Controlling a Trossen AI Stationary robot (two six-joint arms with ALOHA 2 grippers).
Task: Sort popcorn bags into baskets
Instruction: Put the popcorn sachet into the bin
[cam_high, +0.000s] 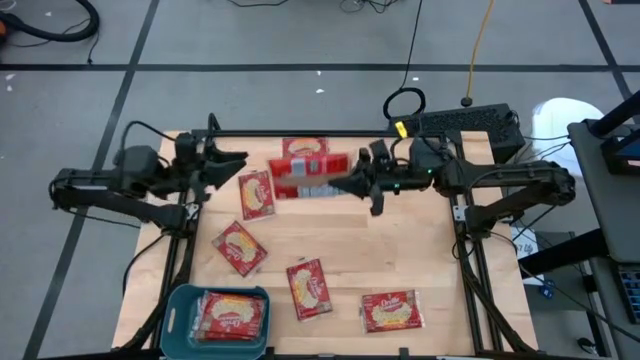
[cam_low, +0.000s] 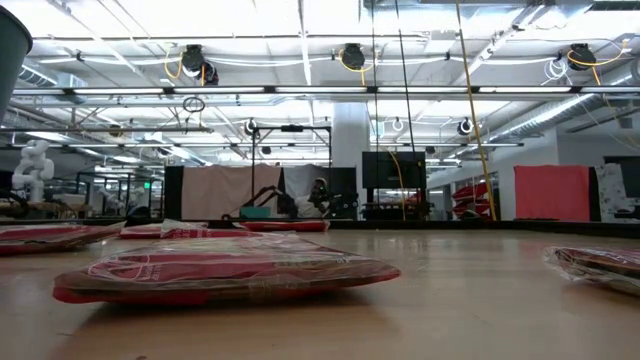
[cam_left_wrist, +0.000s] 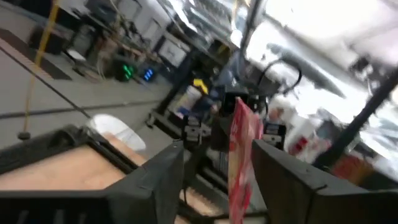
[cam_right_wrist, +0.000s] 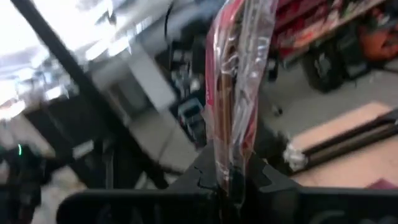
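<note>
Popcorn bag (cam_high: 305, 178) hangs above the table's far edge, clamped by the right gripper (cam_high: 352, 183); the left gripper (cam_high: 236, 158) stands apart with fingers spread, empty. The teal basket (cam_high: 178, 303) already holds packets. Five more bags remain unsorted on the table.

**Two dark arms, matte and cabled**

Both arms are black throughout, built of slim tubular links joined by bulkier rounded joint housings. The left arm (cam_high: 120, 185) and the right arm (cam_high: 500, 185) look alike, mirror images of each other. Behind the fingers of each sits a blocky wrist housing. The left gripper (cam_left_wrist: 214, 168) has broad, flat, angular dark grey fingers (cam_left_wrist: 155, 177) with a matte finish. The right gripper (cam_right_wrist: 227, 180) shows black fingers (cam_right_wrist: 199, 171) with squared edges. Thin black cables run along the links behind the wrists.
</note>
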